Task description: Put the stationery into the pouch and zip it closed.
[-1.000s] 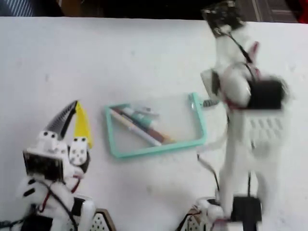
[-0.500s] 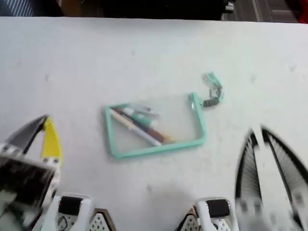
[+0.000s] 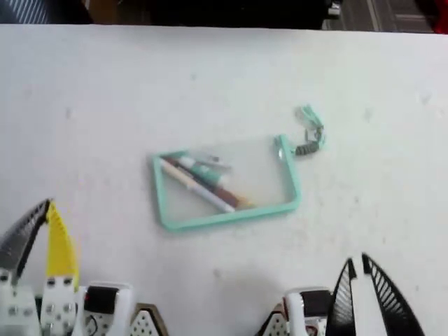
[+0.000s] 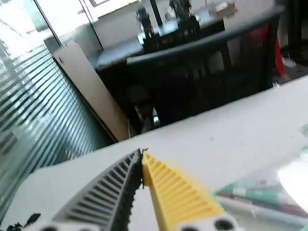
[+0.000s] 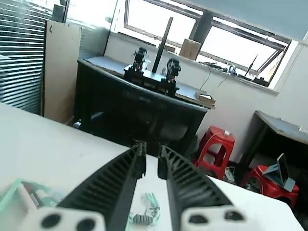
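Claws of both arms sit at the near edge of the white worktop (image 3: 105, 84). The left claw (image 3: 49, 204), with one grey and one yellow finger, is closed tip to tip and holds nothing. The right claw (image 3: 356, 260), with black fingers, is open only by a narrow gap and is also empty. Farther, in the middle of the worktop and well apart from both claws, lies the clear pouch (image 3: 225, 218) with a mint green border. The stationery (image 3: 199, 183), several pens, lies inside it, toward its left end. A green cord (image 3: 309, 134) lies at the pouch's far right corner.
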Motion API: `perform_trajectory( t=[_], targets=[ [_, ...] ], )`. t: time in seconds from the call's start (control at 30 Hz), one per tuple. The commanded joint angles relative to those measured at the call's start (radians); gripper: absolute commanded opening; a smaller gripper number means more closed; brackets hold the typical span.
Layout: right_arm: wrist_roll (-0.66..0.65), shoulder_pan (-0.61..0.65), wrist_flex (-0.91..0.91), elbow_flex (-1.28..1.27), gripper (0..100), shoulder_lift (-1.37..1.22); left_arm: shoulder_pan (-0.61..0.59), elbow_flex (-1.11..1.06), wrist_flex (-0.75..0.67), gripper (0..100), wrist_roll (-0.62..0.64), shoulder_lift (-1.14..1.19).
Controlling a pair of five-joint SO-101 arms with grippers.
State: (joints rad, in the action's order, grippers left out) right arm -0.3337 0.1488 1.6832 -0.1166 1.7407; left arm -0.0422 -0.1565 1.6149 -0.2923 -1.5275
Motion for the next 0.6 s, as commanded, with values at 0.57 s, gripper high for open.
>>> perform_trajectory(
  t=[0.57],
  targets=[
    [0.018, 0.008, -0.162, -0.374, 4.9, 0.065, -0.001, -0.611, -0.302, 2, 0.012, -0.300]
  ],
)
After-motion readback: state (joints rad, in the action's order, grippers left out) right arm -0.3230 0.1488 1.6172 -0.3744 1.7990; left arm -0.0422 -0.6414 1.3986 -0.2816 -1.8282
